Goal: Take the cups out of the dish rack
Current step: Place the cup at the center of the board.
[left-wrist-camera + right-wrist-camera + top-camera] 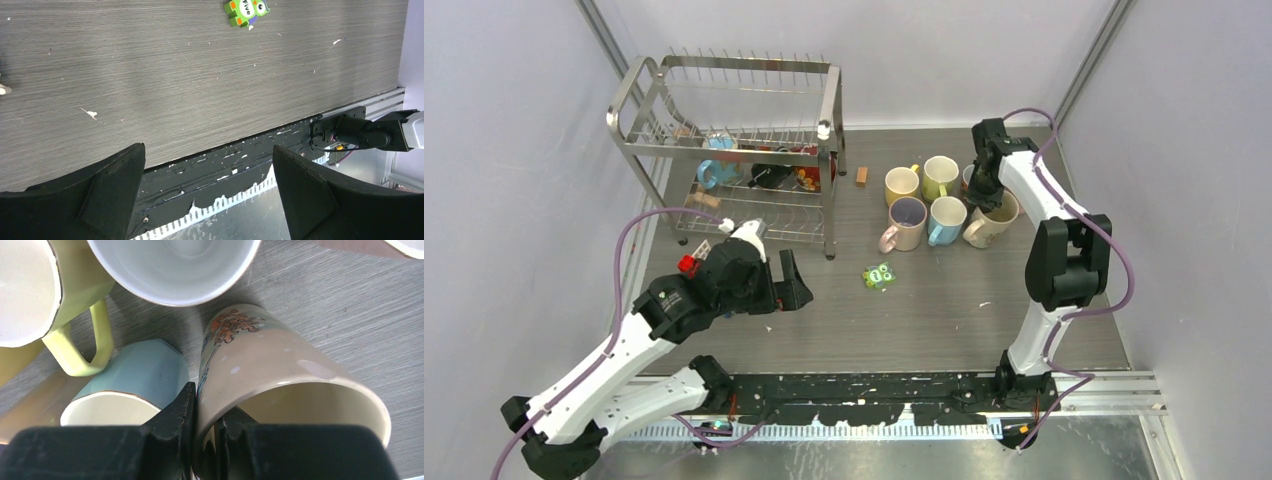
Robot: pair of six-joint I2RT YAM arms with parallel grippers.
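The steel dish rack (828,150) stands at the far left with a blue cup (715,174) in its lower tier. Several cups stand on the table at the right: yellow (902,184), lime (940,176), pink (906,222), light blue (946,218). My right gripper (984,196) is shut on the rim of a beige picture cup (994,224), one finger inside and one outside, as the right wrist view shows (207,405). That cup (260,360) stands beside the light blue cup (135,382) and the lime cup (75,295). My left gripper (790,284) is open and empty in front of the rack, above bare table (208,155).
A green toy block (879,275) lies mid-table, also in the left wrist view (246,11). A small wooden block (861,176) sits right of the rack. Dark and red small items lie in the rack's lower tier (784,178). Walls close in on three sides.
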